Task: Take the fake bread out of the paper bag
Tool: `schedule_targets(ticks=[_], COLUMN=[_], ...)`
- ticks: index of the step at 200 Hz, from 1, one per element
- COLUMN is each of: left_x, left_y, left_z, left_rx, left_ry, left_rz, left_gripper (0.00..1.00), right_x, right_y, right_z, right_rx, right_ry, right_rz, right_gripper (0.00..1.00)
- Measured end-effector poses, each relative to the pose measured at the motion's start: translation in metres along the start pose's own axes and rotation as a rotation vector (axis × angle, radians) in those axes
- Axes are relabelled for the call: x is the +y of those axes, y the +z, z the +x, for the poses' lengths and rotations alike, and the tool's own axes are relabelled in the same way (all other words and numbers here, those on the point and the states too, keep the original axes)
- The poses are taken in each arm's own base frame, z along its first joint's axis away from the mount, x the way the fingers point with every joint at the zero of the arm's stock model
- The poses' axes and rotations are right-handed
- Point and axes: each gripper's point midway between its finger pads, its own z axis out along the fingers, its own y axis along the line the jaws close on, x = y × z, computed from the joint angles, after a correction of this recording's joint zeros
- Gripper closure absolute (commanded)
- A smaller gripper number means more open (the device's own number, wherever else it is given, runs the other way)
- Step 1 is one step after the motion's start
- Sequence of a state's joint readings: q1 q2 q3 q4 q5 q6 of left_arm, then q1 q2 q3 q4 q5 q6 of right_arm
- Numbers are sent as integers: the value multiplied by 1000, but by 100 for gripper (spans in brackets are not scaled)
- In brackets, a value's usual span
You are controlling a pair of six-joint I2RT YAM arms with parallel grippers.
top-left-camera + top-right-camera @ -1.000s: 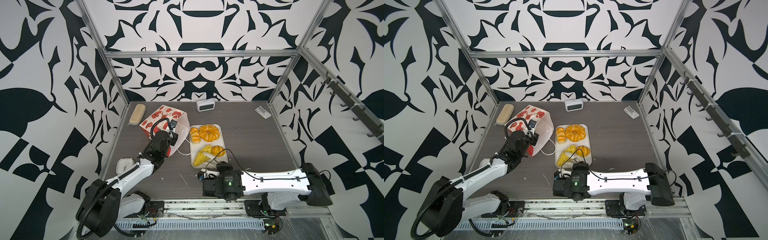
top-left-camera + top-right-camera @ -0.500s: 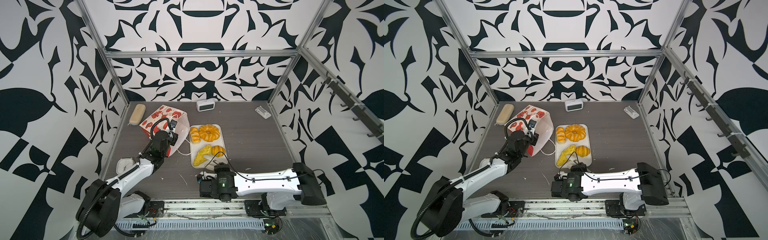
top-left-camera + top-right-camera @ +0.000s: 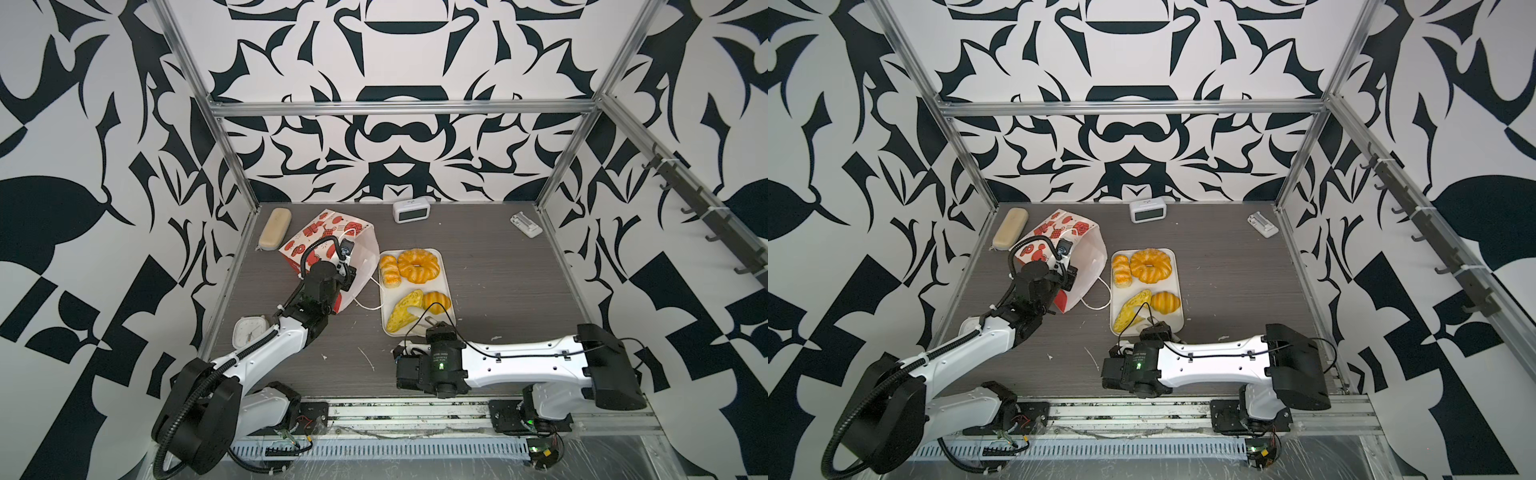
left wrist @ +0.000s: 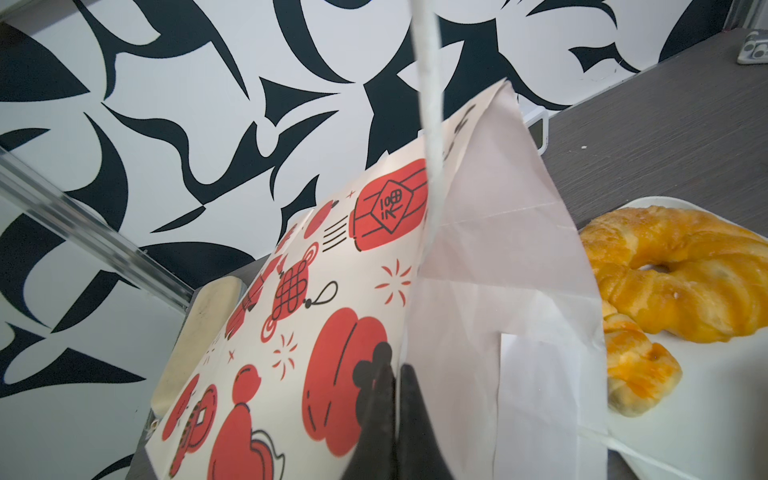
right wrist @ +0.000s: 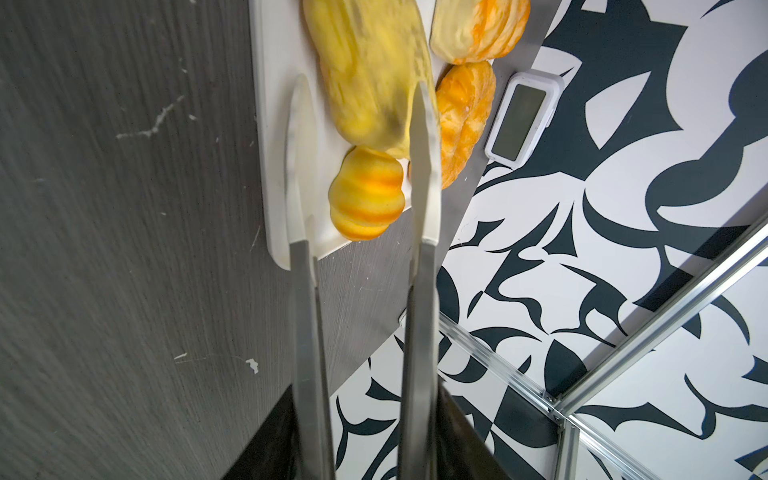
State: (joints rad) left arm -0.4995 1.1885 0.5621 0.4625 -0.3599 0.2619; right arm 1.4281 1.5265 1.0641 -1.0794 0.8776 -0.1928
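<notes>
In both top views the paper bag (image 3: 328, 232) (image 3: 1059, 226) sits at the far left of the table, tipped so its white mouth faces the tray (image 3: 448, 282) just to its right. The fake bread (image 3: 417, 266) (image 3: 1150, 266) lies out on that tray in four pieces: a ring loaf and a ridged roll on the far half, a long yellow piece and a croissant on the near half. The left gripper (image 3: 348, 277) is at the bag's near rim. The right gripper (image 3: 436, 330) hangs low at the tray's near end, holding tongs (image 3: 415, 311) whose white tip lies over the yellow piece.

In the left wrist view the left gripper's black fingers (image 4: 380, 399) are pressed together on the bag's edge, and a white cord handle (image 4: 428, 104) runs upward. The ring loaf and the roll rest on the tray to the right of the bag.

In the right wrist view the right gripper is clamped on the tongs (image 5: 419, 291). The tong arms stand apart, with nothing gripped between the tips.
</notes>
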Motion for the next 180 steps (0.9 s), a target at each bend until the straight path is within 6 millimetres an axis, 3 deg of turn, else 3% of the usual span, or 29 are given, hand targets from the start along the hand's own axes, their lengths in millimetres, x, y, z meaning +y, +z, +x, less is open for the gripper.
schedule_targets(ticks=[96,180], left_x=[1,1], left_y=[0,0], left_z=[-1,-1], left_rx=[-5,-5], left_ry=[-2,-3], left_rz=[-2,-4], left_gripper=[96,96], right_x=[-4,-9], right_y=[20,31], right_z=[-2,2], right_rx=[24,70], right_ry=[-13,-43], right_rz=[23,41], right_gripper=[53,75])
